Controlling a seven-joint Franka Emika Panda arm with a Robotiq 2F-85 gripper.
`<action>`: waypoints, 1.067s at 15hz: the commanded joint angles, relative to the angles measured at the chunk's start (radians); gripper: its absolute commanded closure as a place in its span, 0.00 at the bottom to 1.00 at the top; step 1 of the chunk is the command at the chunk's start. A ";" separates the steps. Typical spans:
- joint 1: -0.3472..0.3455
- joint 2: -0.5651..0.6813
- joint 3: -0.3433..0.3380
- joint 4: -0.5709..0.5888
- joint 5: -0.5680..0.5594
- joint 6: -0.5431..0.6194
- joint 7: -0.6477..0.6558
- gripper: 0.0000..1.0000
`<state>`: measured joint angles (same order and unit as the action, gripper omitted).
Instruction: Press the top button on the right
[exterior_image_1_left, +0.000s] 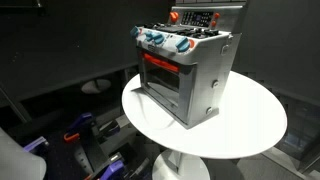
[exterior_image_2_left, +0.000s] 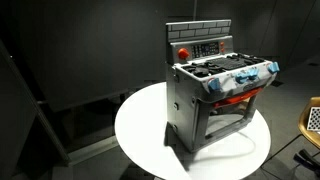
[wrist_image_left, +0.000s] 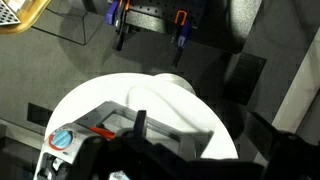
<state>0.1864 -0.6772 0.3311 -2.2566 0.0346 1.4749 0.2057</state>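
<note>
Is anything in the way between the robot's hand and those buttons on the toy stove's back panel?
Nothing visible does. The toy stove stands on the round white table, and its button panel faces open space above the burners. The gripper is only a dark shape in the wrist view, above the stove.

We look down on a round white table over a dark floor. At lower left sits a toy stove, showing a blue knob and a red handle. The dark, blurred gripper fills the bottom edge; its jaws are unclear. Two clamps hang at the top.
</note>
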 joint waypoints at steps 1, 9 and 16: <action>0.009 0.004 -0.006 0.003 -0.004 -0.002 0.005 0.00; -0.021 0.045 -0.015 0.063 -0.011 0.066 0.031 0.00; -0.084 0.177 -0.058 0.189 -0.018 0.191 0.045 0.00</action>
<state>0.1201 -0.5822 0.2934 -2.1538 0.0327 1.6438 0.2224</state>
